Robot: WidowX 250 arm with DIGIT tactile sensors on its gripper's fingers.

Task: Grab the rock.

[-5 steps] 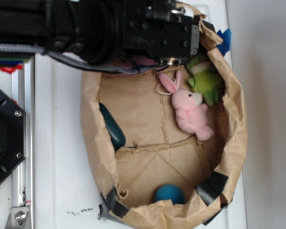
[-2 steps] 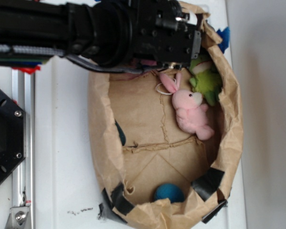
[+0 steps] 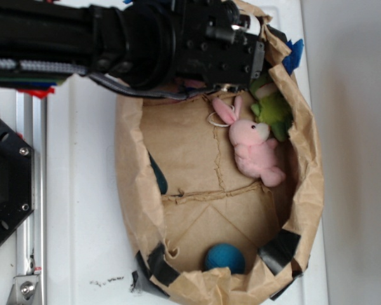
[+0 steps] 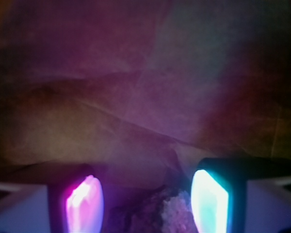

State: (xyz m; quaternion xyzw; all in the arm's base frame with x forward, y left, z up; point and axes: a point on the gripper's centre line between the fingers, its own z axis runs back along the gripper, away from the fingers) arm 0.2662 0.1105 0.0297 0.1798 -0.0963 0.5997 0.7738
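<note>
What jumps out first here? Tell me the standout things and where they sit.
The big black robot arm fills the top of the exterior view, reaching into a crumpled brown paper bag. Inside the bag, a pink rabbit lies near the upper right beside a green plush, and a blue ball sits at the bottom edge. In the wrist view, the gripper has two glowing fingers with the rock between them.

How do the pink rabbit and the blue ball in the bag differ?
The pink rabbit is a limbed, long-eared plush; the blue ball is a plain round shape. The rabbit lies fully visible beside the green plush; the ball is partly hidden behind the paper bag's rim. Both rest on the bag's floor.
</note>
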